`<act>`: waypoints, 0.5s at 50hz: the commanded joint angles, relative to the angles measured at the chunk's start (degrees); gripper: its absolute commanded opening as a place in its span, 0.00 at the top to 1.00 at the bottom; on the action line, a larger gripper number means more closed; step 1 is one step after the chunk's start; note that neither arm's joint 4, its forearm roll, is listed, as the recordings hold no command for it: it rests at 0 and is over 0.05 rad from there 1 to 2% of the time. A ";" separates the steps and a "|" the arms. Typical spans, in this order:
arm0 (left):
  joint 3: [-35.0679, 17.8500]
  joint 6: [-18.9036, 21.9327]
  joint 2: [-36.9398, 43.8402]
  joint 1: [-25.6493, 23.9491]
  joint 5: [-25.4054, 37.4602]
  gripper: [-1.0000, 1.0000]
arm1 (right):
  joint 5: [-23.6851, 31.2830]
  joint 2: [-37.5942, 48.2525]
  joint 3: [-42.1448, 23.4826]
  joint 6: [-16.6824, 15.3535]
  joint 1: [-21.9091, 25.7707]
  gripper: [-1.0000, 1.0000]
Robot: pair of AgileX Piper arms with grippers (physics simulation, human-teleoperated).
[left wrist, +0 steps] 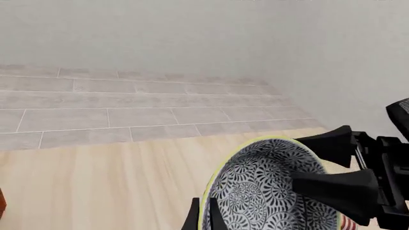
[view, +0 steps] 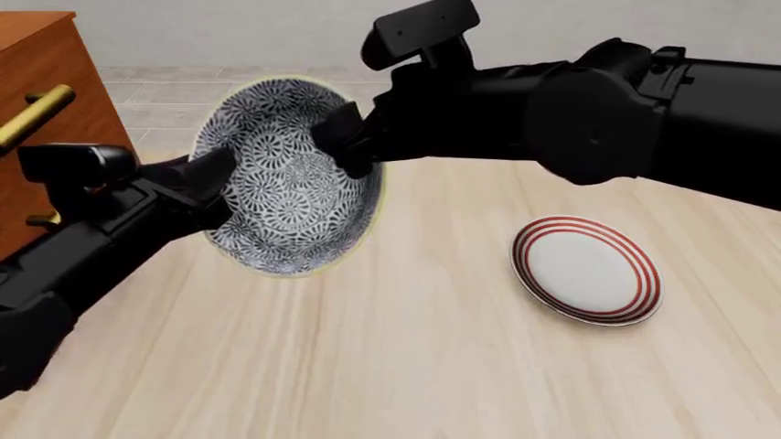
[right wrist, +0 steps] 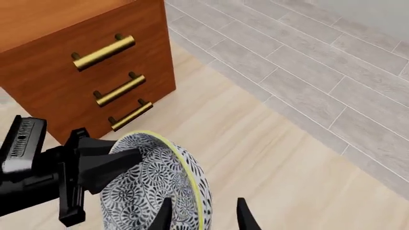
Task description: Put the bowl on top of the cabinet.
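The blue-patterned bowl point(view: 287, 210) point(left wrist: 262, 187) point(right wrist: 147, 187) hangs tipped on edge above the table, its inside facing the front camera. My left gripper point(view: 219, 178) point(left wrist: 203, 213) point(right wrist: 118, 155) is shut on its left rim, one finger inside and one outside. At the upper right rim my right gripper point(view: 347, 146) point(right wrist: 203, 211) point(left wrist: 319, 165) straddles the wall, its fingers spread wider than the rim, open. The reddish-brown cabinet point(view: 49, 82) point(right wrist: 83, 38) with brass bar handles stands at the table's left, just beyond the left gripper.
A flat white plate with red rings point(view: 586, 270) lies on the light wooden table point(view: 403, 366) to the right. Beyond the table's far edge is a grey tiled floor point(left wrist: 128, 110) and a pale wall.
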 commanded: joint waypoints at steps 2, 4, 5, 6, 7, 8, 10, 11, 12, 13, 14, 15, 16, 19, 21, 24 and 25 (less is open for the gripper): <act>-0.84 0.38 -0.63 0.14 0.43 1.00 | -0.29 -3.30 1.55 1.34 0.17 0.00; -0.85 0.43 -0.67 0.23 0.48 1.00 | -0.67 -4.53 2.08 2.15 -0.46 0.00; -0.86 0.55 -0.66 0.23 0.50 1.00 | -0.86 -5.18 2.38 2.57 -0.49 0.00; -0.82 0.71 -0.67 0.33 0.51 1.00 | -1.14 -6.00 2.84 3.05 -0.51 0.00; -0.83 0.71 -0.62 0.31 0.49 1.00 | -1.31 -6.40 3.10 3.00 -0.49 0.00; -0.80 0.71 -0.59 0.34 0.47 1.00 | -1.74 -7.19 3.59 3.12 -0.66 0.00; -0.82 0.79 -0.55 0.33 0.48 1.00 | -2.28 -8.05 4.16 3.74 -0.80 0.00; -0.83 0.86 -0.62 0.42 0.56 1.00 | -2.79 -9.08 4.85 4.01 0.08 0.00; -0.88 0.84 -0.65 0.40 0.66 1.00 | -3.05 -9.74 5.33 5.30 0.81 0.00; -0.96 0.99 -0.82 0.38 0.89 1.00 | -3.62 -10.69 6.03 6.81 0.53 0.00; -1.05 1.22 -1.00 0.33 1.14 1.00 | -3.82 -11.20 6.38 6.63 -0.63 0.00; -1.09 1.17 -1.20 0.38 1.35 1.00 | -3.97 -11.62 6.65 5.61 -1.32 0.00; -1.16 1.28 -1.40 0.39 1.57 1.00 | -4.23 -12.28 7.09 5.87 -1.22 0.00; -1.22 1.24 -1.73 0.55 1.85 1.00 | -4.44 -13.36 7.85 6.40 -1.36 0.00; -1.34 1.51 -2.12 0.60 2.19 1.00 | -5.22 -15.00 9.03 6.30 -1.27 0.00; -1.44 1.52 -2.49 0.61 2.48 1.00 | -7.30 -18.23 11.01 5.21 -0.39 0.00; -1.50 1.86 -2.69 0.51 2.59 1.00 | -7.51 -18.67 11.36 5.20 -0.02 0.00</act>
